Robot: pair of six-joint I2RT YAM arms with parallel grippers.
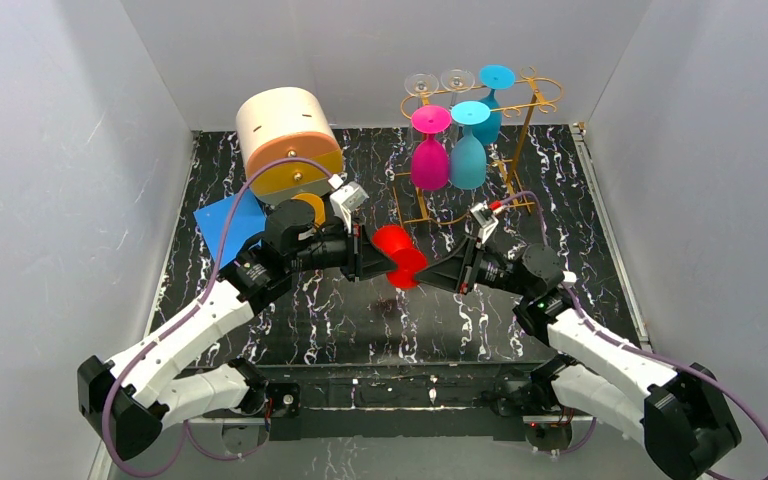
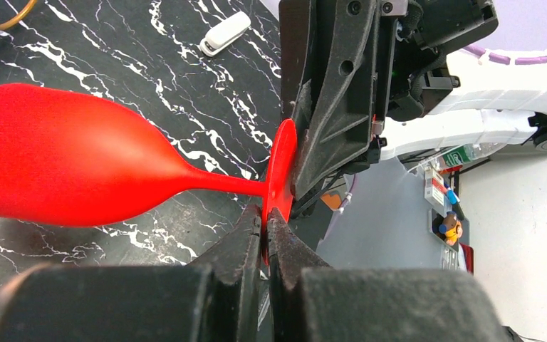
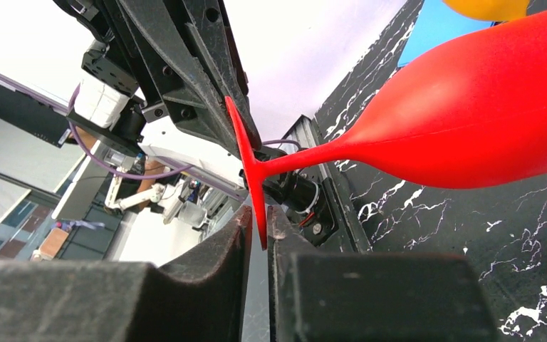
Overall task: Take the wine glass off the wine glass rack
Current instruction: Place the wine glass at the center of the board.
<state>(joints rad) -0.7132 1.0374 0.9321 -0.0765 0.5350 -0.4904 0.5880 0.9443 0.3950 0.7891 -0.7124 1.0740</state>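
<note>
**Two arms at one glass above the table (image 1: 360,320).** The red wine glass (image 1: 397,255), already clear of the wine glass rack (image 1: 525,135) at the back, hangs upside down between the arms. It sits this way because the left pincers take its thin foot disc edge-on: the left gripper (image 2: 265,231) is clamped tight on the rim, and the right gripper (image 3: 258,231) is still partly open around the same rim from the opposite side. The pink glass (image 1: 429,160) and blue glass (image 1: 468,155) hang bowl-down by their feet on the rack's rails. No brand or writing is legible, and a small label beyond the table in the left wrist view is too small to read.
</note>
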